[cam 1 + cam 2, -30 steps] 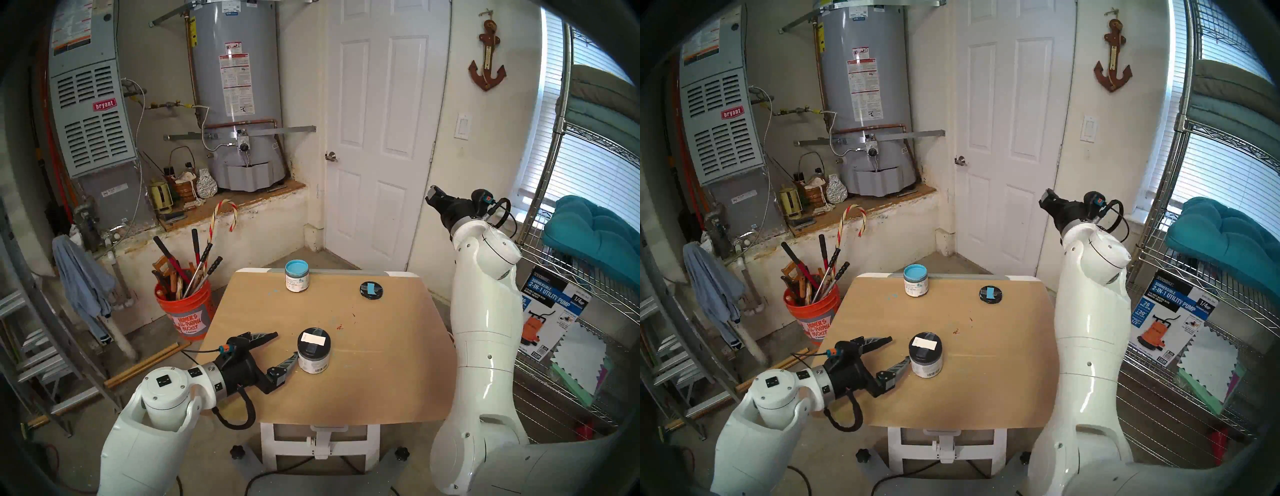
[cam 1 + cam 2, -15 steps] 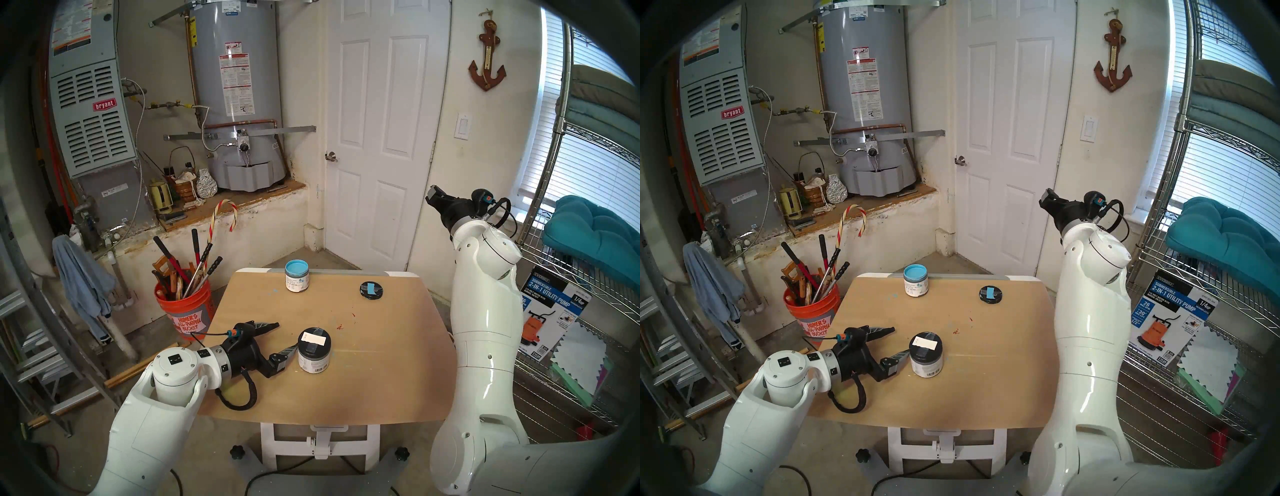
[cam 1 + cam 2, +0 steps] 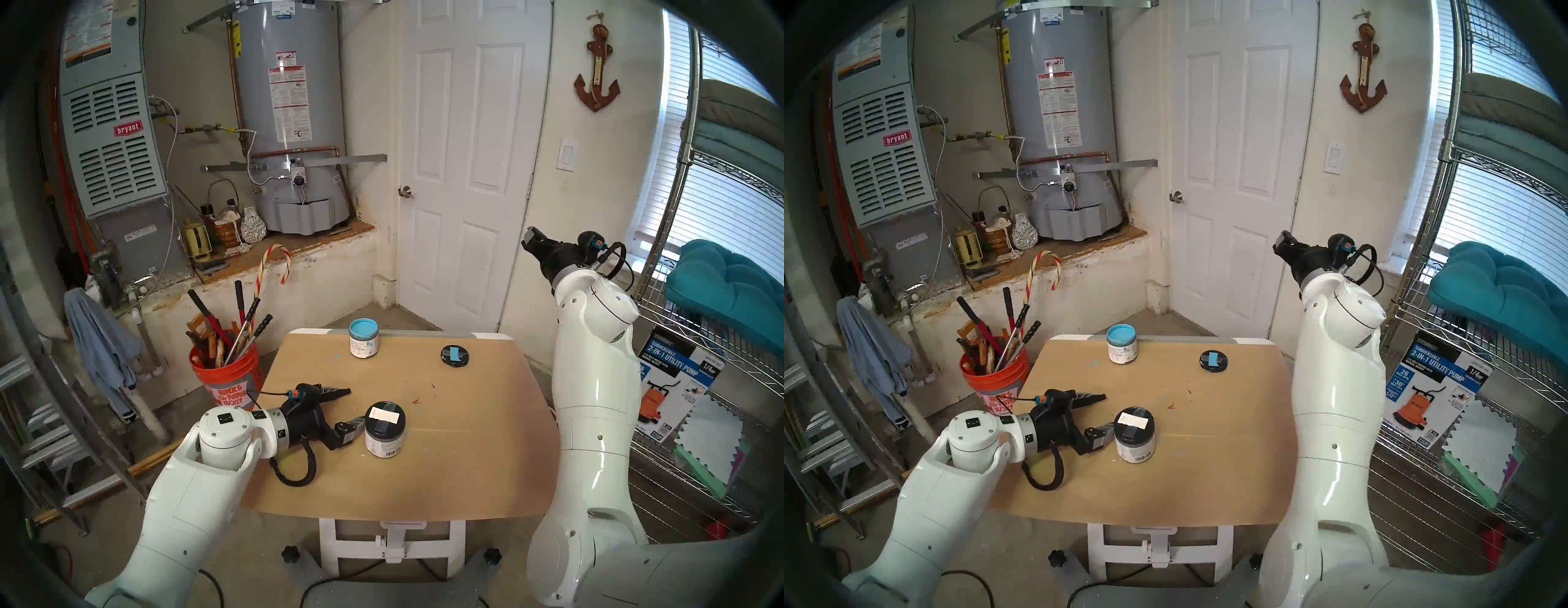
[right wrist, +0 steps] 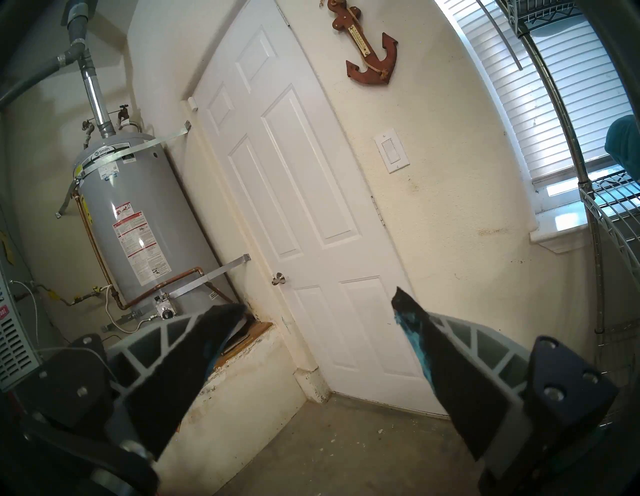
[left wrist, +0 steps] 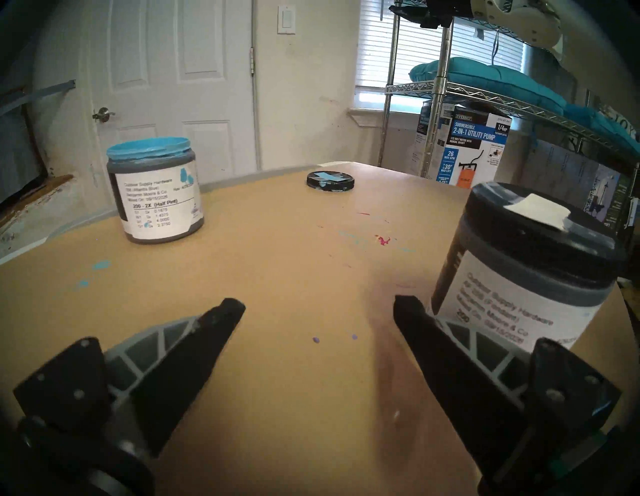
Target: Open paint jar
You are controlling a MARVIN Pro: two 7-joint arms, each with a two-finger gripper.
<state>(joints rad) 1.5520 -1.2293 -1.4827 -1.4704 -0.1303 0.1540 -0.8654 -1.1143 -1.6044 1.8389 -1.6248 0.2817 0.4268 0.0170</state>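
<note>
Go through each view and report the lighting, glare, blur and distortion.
Head views: daylight from the blinds at the right, fisheye bending of the door, dark rim. Left wrist: the paint jar looms large and soft-edged, its label smeared. Right wrist: tilted, window glare blown out, blue paint on one finger.

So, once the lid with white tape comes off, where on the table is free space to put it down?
The table is bare along its near edge and right side, right of the paint jar. The middle, between that jar and the blue-paint jar, is free too. Left of the jar is crowded by the open left gripper.
</note>
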